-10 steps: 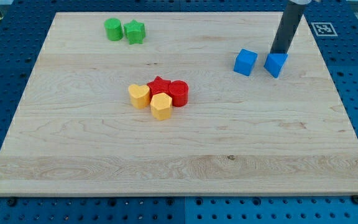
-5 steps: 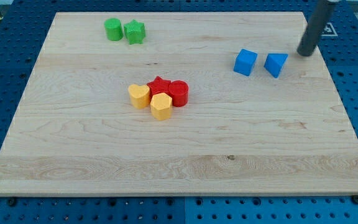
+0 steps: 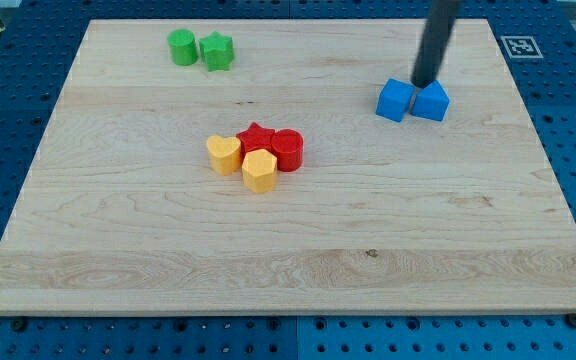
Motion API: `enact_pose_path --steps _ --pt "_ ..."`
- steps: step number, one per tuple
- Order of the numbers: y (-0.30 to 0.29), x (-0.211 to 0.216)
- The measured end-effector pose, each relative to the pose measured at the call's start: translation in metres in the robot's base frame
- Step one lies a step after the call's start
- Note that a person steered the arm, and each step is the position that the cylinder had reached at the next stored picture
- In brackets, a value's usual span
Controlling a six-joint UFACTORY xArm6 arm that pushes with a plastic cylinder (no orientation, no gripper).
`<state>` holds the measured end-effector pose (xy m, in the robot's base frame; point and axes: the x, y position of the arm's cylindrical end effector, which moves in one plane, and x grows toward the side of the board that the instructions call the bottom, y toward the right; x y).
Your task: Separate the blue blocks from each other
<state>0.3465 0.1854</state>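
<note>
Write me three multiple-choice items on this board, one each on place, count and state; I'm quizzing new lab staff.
1. Where is my tip?
A. just above the two blue blocks
B. beside the green blocks
C. among the red blocks

2. How many yellow blocks are there?
A. one
B. two
C. four

3. How do the blue blocks stand?
A. stacked
B. far apart
C. side by side, touching or nearly so

Answers:
1 A, the rod ends right behind the blue cube and blue wedge-like block.
2 B, a yellow heart and a second yellow block.
3 C, no clear gap shows.
</note>
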Motion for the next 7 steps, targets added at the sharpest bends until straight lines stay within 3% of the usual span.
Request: enact_pose_path --steps 1,3,4,7 --pt "0.0 0.024" --pt "-0.091 -0.043" --pt "-0.1 -0.045" --pt "-0.075 -0.002"
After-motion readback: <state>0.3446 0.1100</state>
